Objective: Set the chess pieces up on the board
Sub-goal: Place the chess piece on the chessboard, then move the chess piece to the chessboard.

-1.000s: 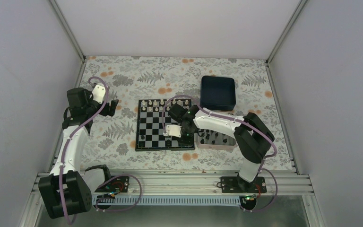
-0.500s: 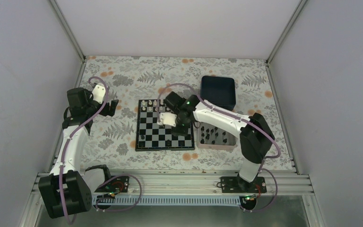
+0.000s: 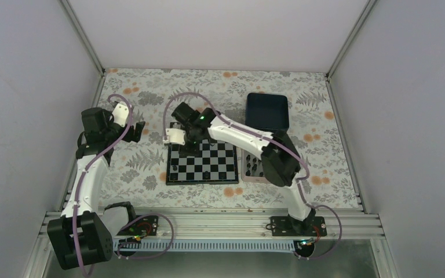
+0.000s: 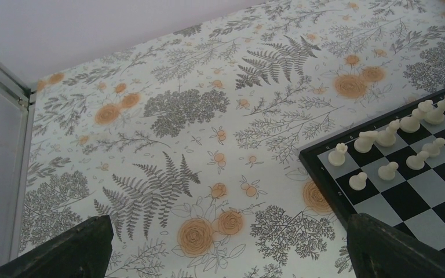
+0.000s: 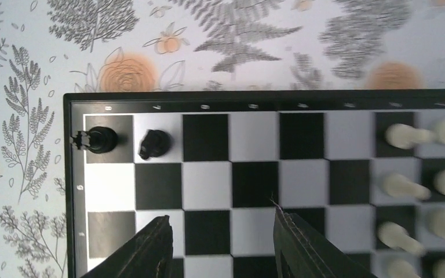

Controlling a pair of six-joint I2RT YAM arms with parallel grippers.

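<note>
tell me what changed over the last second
The right gripper opened, apparently leaving a black piece on the board at its near row, then swung across to the board's left side, empty. The left arm and dark blue tray stayed put.

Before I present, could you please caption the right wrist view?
Open right gripper over the board, two black pieces in its corner.

Even soft light; the board (image 5: pixel 255 191) blurs rightward

Checks against florals.
The board (image 3: pixel 217 162) is checked black and silvery-white with a black border; the tablecloth (image 4: pixel 179 116) bears grey ferns and orange roses on white.
</note>
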